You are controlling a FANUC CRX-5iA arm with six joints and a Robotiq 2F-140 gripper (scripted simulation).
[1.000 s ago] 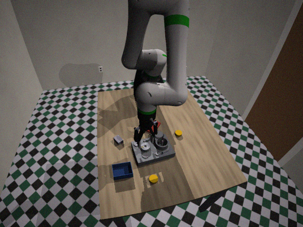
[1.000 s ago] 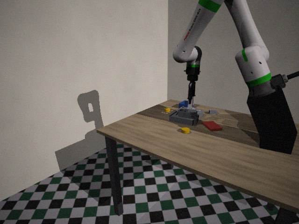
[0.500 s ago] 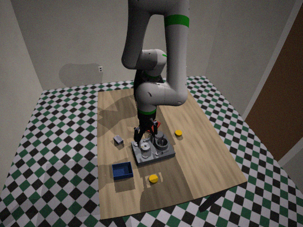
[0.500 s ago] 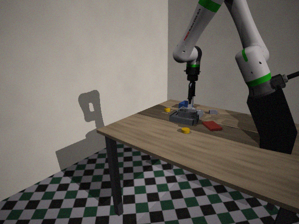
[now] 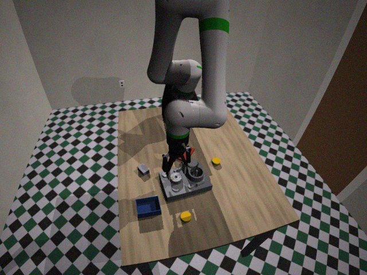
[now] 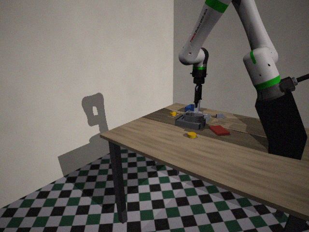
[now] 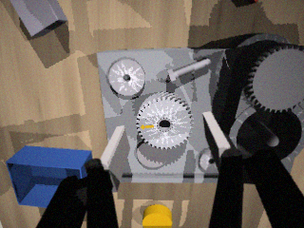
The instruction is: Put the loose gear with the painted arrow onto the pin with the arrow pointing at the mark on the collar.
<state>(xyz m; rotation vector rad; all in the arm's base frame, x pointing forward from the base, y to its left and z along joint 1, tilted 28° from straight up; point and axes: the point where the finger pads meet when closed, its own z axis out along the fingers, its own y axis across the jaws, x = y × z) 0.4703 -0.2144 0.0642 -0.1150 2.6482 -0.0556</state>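
The light toothed gear [image 7: 163, 124] [image 5: 175, 176] with an orange arrow [image 7: 146, 127] lies level over the grey timing case [image 7: 108, 63] [image 5: 181, 195] [image 6: 185, 123]. The arrow points left in the wrist view. The gear's centre hole looks dark, and I cannot tell how far down the pin it sits. A ring outline [image 7: 142, 161] shows under its lower left edge; I see no mark on it. My gripper [image 7: 164, 131] [image 5: 176, 170] [image 6: 197, 107] is open, with one finger pad on each side of the gear and a gap on both sides.
The case also carries a small light gear [image 7: 126, 77], a slim post [image 7: 191, 68] and a large dark gear [image 7: 280, 78]. On the table lie a blue bin [image 5: 148, 206] [image 7: 47, 171], a grey block [image 5: 143, 169], a red block [image 6: 218, 130] and two yellow discs [image 5: 186, 216] [image 5: 215, 160].
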